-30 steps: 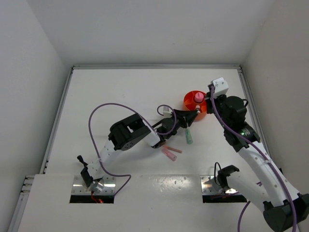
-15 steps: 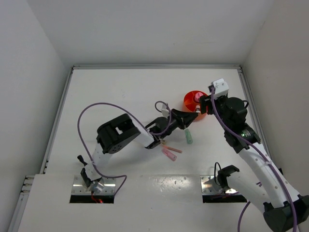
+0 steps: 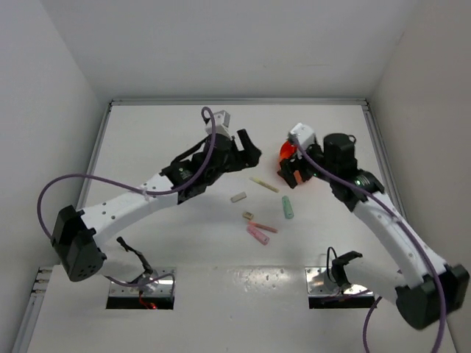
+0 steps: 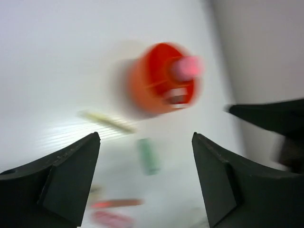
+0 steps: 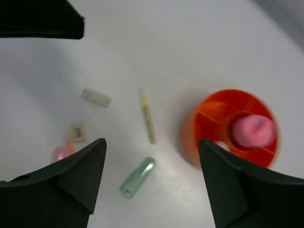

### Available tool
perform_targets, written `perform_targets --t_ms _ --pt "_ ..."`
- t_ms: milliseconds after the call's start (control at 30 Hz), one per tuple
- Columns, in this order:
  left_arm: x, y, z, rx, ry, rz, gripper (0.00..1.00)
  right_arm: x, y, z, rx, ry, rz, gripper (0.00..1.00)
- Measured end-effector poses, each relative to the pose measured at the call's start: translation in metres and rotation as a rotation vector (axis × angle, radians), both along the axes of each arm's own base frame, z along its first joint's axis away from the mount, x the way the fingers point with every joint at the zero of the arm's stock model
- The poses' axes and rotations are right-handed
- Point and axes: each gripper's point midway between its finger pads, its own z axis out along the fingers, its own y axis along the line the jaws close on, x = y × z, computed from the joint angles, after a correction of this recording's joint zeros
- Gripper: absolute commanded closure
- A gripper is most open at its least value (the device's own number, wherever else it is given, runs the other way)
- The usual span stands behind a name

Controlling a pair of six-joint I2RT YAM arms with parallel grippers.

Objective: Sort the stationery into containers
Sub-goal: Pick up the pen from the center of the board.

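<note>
While left gripper (image 4: pixel 146 137) and right gripper (image 5: pixel 152 142) gape empty, bowl (image 5: pixel 194 128) sits ahead of both. Round orange plastic, divided inside.

Top external: fixed high above and behind the arms, aimed steeply down, far enough off to take in the whole white table (image 3: pixel 162 140). Left wrist: carried over mid-table, tilted down, moderately near, heavily blurred, with pale grey side wall (image 4: pixel 266 47) at right edge. Right wrist: carried close by the round orange plastic divided bowl (image 5: pixel 209 118), tilted down, nearer and sharper. Common to all three: the bowl, thin pale-yellow stick (image 5: pixel 147 115) and short mint-green plastic stick (image 5: pixel 137 176), on the central table area.
</note>
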Motion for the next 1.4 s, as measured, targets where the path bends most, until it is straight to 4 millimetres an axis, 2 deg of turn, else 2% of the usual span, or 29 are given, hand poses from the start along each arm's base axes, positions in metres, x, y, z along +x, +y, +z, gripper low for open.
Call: perform_targets --t_ms 33,67,100,133,167,200,233,267,300,400,467,500,533,567,633,733,867,1167,1267,1300,1367,1400 --pt "0.005 0.021 -0.018 0.097 0.031 0.039 0.15 0.000 0.012 -0.011 -0.025 0.065 0.073 0.54" --pt "0.008 0.040 -0.037 0.186 0.067 0.073 0.18 0.002 0.024 -0.022 -0.047 0.132 0.142 0.69" --pt "0.009 0.057 -0.056 0.268 0.111 0.099 0.24 0.003 0.033 -0.031 -0.059 0.183 0.188 0.77" --pt "0.008 0.082 -0.079 0.358 0.168 0.146 0.51 0.003 0.044 -0.046 -0.073 0.262 0.236 0.82" --pt "0.006 0.102 -0.093 0.409 0.211 0.193 0.64 0.003 0.050 -0.058 -0.086 0.315 0.269 0.82" --pt "0.003 0.121 -0.104 0.448 0.239 0.237 0.74 0.003 0.054 -0.067 -0.094 0.359 0.287 0.77" --pt "-0.004 0.144 -0.113 0.483 0.266 0.279 0.78 0.003 0.059 -0.077 -0.102 0.407 0.306 0.71" --pt "-0.010 0.163 -0.117 0.501 0.282 0.315 0.81 0.005 0.063 -0.084 -0.111 0.446 0.316 0.67" --pt "-0.017 0.185 -0.117 0.508 0.289 0.359 0.84 0.011 0.070 -0.091 -0.117 0.478 0.328 0.59" --pt "-0.028 0.238 -0.087 0.452 0.227 0.497 0.84 0.032 0.090 -0.110 -0.148 0.542 0.351 0.54" --pt "-0.033 0.260 -0.060 0.403 0.155 0.554 0.75 0.046 0.101 -0.124 -0.180 0.562 0.353 0.53" --pt "-0.035 0.266 -0.053 0.395 0.129 0.563 0.67 0.050 0.105 -0.132 -0.199 0.570 0.349 0.53" --pt "-0.036 0.271 -0.047 0.390 0.104 0.562 0.41 0.053 0.108 -0.141 -0.224 0.582 0.343 0.51" --pt "-0.038 0.274 -0.044 0.393 0.083 0.554 0.30 0.055 0.110 -0.150 -0.252 0.593 0.337 0.51" --pt "-0.038 0.275 -0.048 0.403 0.076 0.526 0.18 0.058 0.110 -0.168 -0.305 0.616 0.316 0.51" --pt "-0.037 0.273 -0.066 0.425 0.113 0.470 0.17 0.061 0.109 -0.191 -0.383 0.639 0.282 0.49" --pt "-0.037 0.269 -0.089 0.446 0.173 0.396 0.17 0.064 0.099 -0.209 -0.460 0.655 0.230 0.46" --pt "-0.035 0.259 -0.083 0.403 0.143 0.323 0.17 0.079 0.084 -0.229 -0.551 0.644 0.159 0.46" --pt "-0.034 0.257 -0.082 0.398 0.138 0.311 0.17 0.079 0.084 -0.232 -0.558 0.649 0.167 0.54" --pt "-0.034 0.256 -0.082 0.396 0.137 0.308 0.17 0.079 0.085 -0.232 -0.557 0.652 0.175 0.62" --pt "-0.034 0.256 -0.082 0.395 0.136 0.306 0.17 0.076 0.088 -0.234 -0.549 0.665 0.196 0.72" --pt "-0.034 0.256 -0.082 0.395 0.137 0.306 0.17 0.074 0.088 -0.234 -0.547 0.675 0.204 0.83"
